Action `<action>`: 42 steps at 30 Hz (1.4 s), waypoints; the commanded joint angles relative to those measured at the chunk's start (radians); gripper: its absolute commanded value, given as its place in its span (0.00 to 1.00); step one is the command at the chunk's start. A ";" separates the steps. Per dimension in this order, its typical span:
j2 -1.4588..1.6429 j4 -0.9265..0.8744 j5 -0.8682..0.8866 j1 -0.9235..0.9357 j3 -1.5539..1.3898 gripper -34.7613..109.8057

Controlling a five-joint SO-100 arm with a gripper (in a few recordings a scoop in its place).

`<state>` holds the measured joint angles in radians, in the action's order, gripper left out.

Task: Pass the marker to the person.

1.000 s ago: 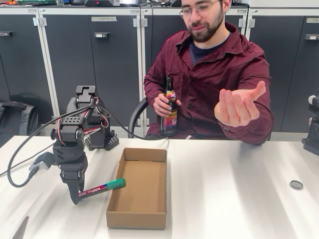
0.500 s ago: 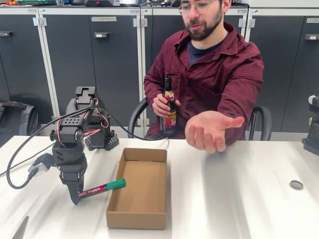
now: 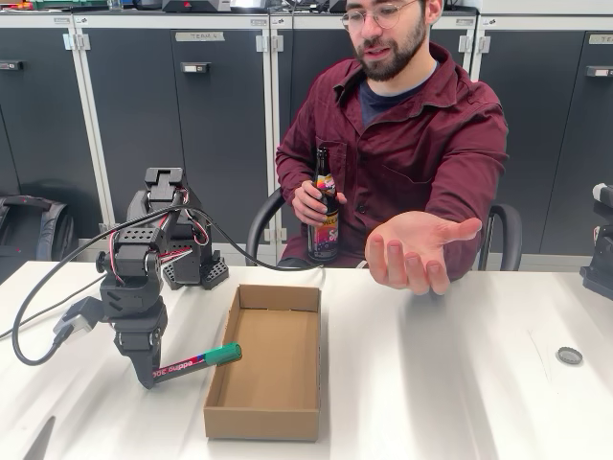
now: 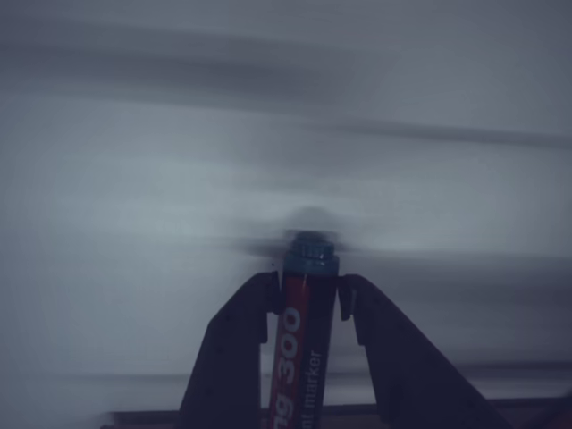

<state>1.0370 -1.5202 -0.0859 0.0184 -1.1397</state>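
Wrist view shows our gripper [image 4: 302, 308] clamped on the marker [image 4: 299, 357] near the bench's left edge; next we judge carrying it to the person's open hand [image 3: 414, 249].

Bright, sharp fixed view; dim, motion-blurred wrist view.

Fixed view facing across the table [image 3: 460, 383]; wrist view close above it, both sharing the gripper [image 3: 147, 376].
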 commanded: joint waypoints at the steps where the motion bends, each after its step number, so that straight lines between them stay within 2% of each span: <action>1: 0.017 -0.005 -0.003 0.009 0.028 0.33; 11: -0.021 0.009 -0.005 0.012 0.037 0.33; 14: -0.012 0.032 -0.006 0.012 0.018 0.30; 17: 0.002 0.046 -0.002 0.015 0.008 0.21; 24: 0.080 0.114 -0.032 0.012 -0.094 0.21; 31: 0.333 0.210 -0.137 0.015 -0.270 0.21; 42: 0.615 0.324 -0.347 0.049 -0.385 0.21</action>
<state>1.5171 -1.2241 -0.3651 0.0491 -1.5263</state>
